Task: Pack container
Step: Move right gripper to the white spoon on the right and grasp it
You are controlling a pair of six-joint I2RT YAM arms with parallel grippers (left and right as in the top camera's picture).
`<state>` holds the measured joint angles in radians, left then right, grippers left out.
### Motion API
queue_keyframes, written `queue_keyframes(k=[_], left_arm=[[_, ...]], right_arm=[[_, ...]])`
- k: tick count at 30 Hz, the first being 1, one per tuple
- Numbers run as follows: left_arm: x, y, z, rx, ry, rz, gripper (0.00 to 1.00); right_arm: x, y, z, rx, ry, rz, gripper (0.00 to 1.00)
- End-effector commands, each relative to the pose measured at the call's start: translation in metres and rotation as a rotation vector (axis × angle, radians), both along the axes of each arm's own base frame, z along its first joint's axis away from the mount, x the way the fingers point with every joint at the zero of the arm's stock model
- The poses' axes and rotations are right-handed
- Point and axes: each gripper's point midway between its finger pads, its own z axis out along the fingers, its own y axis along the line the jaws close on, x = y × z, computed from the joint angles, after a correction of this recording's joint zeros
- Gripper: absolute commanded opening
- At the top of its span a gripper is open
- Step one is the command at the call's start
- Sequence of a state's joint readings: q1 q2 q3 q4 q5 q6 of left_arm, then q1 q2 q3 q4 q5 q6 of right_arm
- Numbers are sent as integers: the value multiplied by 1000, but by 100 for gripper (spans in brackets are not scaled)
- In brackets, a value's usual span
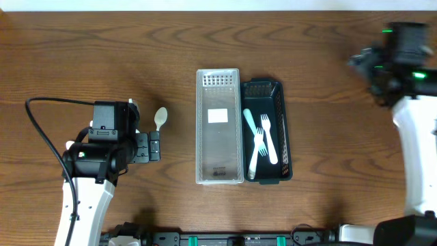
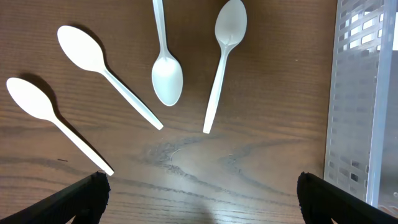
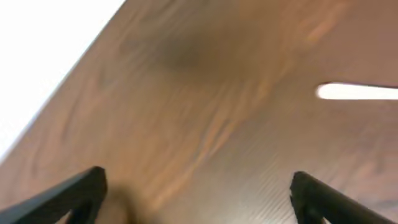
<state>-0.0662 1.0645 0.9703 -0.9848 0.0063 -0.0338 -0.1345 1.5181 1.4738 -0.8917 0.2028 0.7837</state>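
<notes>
I find forks (image 1: pixel 268 137) in the dark tray (image 1: pixel 287 147); clear tray (image 1: pixel 218 147) empty, four spoons (image 2: pixel 166 81) outstanding. Left gripper (image 2: pixel 202 199), right gripper (image 3: pixel 196 193): jaws wide, empty.

The left arm (image 1: pixel 85 205) is white with a black wrist block (image 1: pixel 109 123) behind its claw (image 1: pixel 156 145), trailing a black cable (image 1: pixel 61 101). The right arm (image 1: pixel 413 150) matches, showing green lights (image 1: pixel 418 75).
</notes>
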Motion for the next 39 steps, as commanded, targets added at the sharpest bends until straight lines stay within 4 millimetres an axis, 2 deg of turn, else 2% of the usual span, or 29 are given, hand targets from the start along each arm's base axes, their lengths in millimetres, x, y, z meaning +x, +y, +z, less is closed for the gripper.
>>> queue_keyframes(k=[1, 4, 6, 10, 13, 17, 22, 27, 39], left_arm=[[0, 4, 1, 8, -4, 23, 98], [0, 4, 1, 8, -4, 23, 98], [1, 4, 1, 8, -4, 23, 98], [0, 4, 1, 8, -3, 23, 98], [0, 4, 1, 8, -4, 23, 98], [0, 4, 1, 8, -4, 23, 98], [0, 4, 1, 8, -4, 23, 98], [0, 4, 1, 8, -3, 23, 98], [0, 4, 1, 8, -4, 23, 98]], right_arm=[[-19, -49, -3, 67, -12, -213, 99], [-35, -87, -11, 113, -10, -361, 99], [-47, -107, -21, 206, -29, -528, 99], [-71, -136, -48, 403, -46, -854, 98], [-81, -158, -73, 454, -16, -979, 94], [-94, -180, -110, 475, 60, -1066, 93], [-102, -194, -154, 496, 155, -1112, 93], [-102, -198, -187, 513, 209, -1128, 93], [-102, -199, -233, 521, 290, -1135, 91]])
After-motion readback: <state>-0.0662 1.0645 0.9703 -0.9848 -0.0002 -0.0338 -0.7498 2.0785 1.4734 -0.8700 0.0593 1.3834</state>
